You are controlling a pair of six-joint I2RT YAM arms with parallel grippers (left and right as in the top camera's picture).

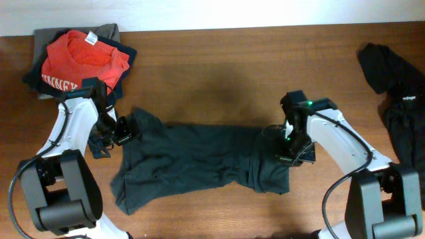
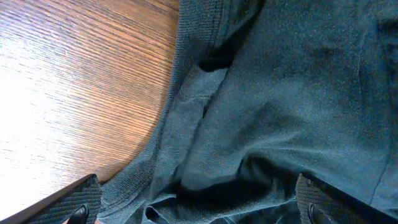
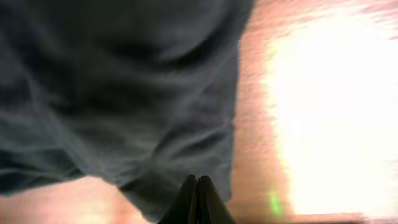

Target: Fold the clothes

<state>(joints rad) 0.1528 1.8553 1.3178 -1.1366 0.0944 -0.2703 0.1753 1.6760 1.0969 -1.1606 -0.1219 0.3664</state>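
A dark charcoal T-shirt [image 1: 199, 156], one of the clothes, lies crumpled lengthwise across the middle of the wooden table [image 1: 219, 73]. Its right end is doubled over. My left gripper [image 1: 123, 131] hovers at the shirt's left end, jaws wide open. In the left wrist view the shirt [image 2: 280, 106] and its ribbed collar edge [image 2: 134, 180] lie between the spread fingers [image 2: 78, 202], which pinch nothing. My right gripper [image 1: 287, 149] is over the folded right end. In the blurred right wrist view the right gripper [image 3: 197, 186] is shut, tips together over the shirt's [image 3: 124, 93] edge, no cloth visibly between them.
A pile of clothes sits at the back left corner, a red shirt [image 1: 83, 60] on top of dark and grey garments. A black garment [image 1: 398, 99] lies along the right edge. Bare wood [image 2: 74, 81] runs left of the shirt's collar.
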